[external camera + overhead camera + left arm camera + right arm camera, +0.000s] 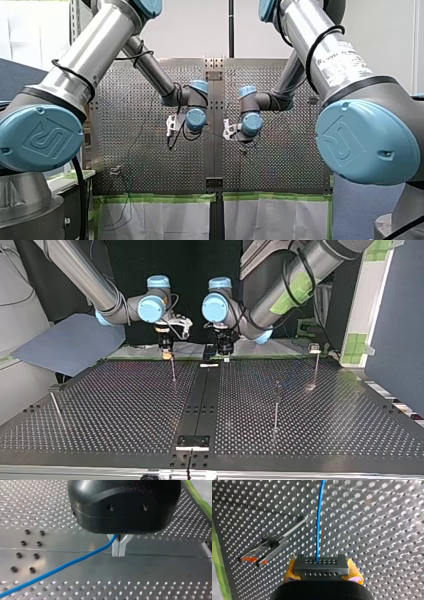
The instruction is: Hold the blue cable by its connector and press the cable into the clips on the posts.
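In the right wrist view the blue cable runs straight ahead from a black perforated connector. My right gripper is shut on that connector, a yellow pad on each side of it. My left gripper, black with metal fingers, is shut on the blue cable, which trails off to one side low over the table. Both grippers hang close together over the table's far middle in the top view, my right gripper at the left and my left gripper at the right.
Thin posts stand on the perforated table: one just below my right gripper, one at the right, one right of the middle, one at the left edge. A post with an orange-marked clip lies beside the right gripper.
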Robot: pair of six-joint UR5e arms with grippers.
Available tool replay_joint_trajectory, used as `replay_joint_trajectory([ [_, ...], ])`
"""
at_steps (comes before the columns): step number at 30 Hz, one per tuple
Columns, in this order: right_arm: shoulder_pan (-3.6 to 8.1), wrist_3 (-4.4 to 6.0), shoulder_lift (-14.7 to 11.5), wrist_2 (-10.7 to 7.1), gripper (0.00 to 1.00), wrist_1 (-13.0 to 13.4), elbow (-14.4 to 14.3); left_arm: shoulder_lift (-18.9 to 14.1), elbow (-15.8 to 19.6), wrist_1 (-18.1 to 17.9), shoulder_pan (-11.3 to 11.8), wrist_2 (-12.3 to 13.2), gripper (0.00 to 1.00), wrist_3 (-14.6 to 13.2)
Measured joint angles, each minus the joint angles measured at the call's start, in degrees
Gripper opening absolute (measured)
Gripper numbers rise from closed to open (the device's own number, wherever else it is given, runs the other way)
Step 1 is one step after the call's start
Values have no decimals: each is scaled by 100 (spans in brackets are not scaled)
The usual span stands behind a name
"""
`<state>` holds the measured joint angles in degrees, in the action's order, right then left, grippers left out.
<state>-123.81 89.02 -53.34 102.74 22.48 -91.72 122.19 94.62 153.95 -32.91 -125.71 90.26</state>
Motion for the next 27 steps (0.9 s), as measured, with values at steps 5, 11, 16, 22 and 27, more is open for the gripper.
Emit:
replay_joint_trajectory([
  [5,69,42,1,-30,0,216,-216,178,1,-206,-156,-65,0,93],
  [11,184,198,41,-193,0,508,-509,359,1,-328,-315,-91,0,221],
  [16,279,222,224,-311,0,749,-750,583,1,-520,-413,-92,0,252],
  [22,379,240,482,-322,0,1038,-1038,755,1,-660,-504,-129,0,225],
  [27,506,246,546,-366,0,1301,-1285,793,1,-798,-604,-141,0,180],
])
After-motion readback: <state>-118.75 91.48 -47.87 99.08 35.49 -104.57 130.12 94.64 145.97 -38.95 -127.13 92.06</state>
